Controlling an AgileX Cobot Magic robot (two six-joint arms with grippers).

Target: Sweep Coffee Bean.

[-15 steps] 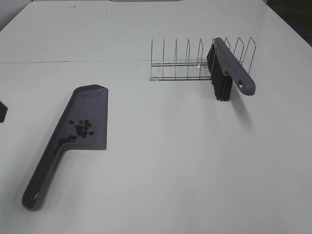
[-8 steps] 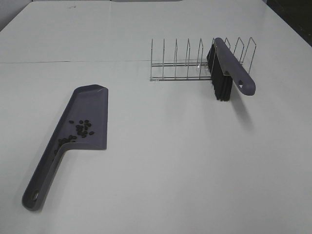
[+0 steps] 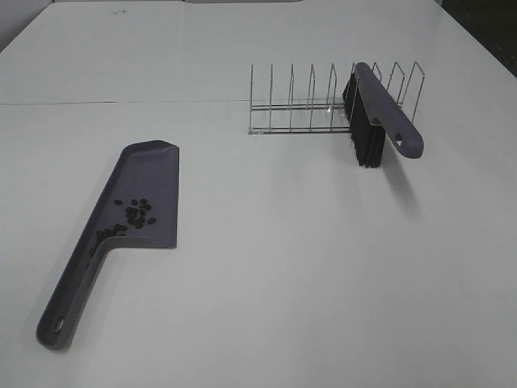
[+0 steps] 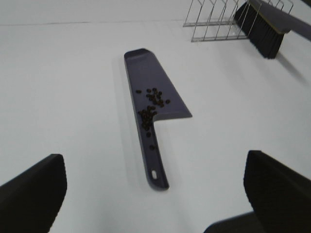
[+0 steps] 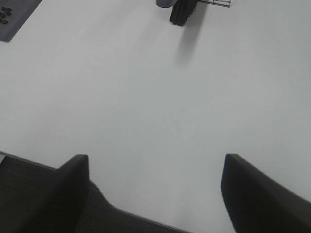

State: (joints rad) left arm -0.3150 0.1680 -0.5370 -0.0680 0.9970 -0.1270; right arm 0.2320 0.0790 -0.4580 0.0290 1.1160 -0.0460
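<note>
The coffee beans [image 3: 135, 214] lie in a loose cluster on the grey-purple dustpan [image 3: 149, 174], which rests flat on the white table at the left, handle toward the front. They also show in the left wrist view [image 4: 151, 104] on the dustpan [image 4: 148, 68]. The brush [image 3: 380, 113] with black bristles leans in the wire rack [image 3: 307, 101] at the back right. My left gripper [image 4: 155, 194] is open, empty, held back from the dustpan handle. My right gripper [image 5: 155, 194] is open and empty over bare table near the front edge. Neither gripper shows in the exterior high view.
The wire rack [image 4: 214, 19] has several upright dividers. The brush's bristle end [image 5: 182, 12] and a corner of the dustpan [image 5: 12, 19] show at the edge of the right wrist view. The table's front edge [image 5: 121, 213] runs under the right gripper.
A dark piece of the left arm at the left edge of the exterior high view has withdrawn out of sight. Dustpan, beans and brush have not moved.
</note>
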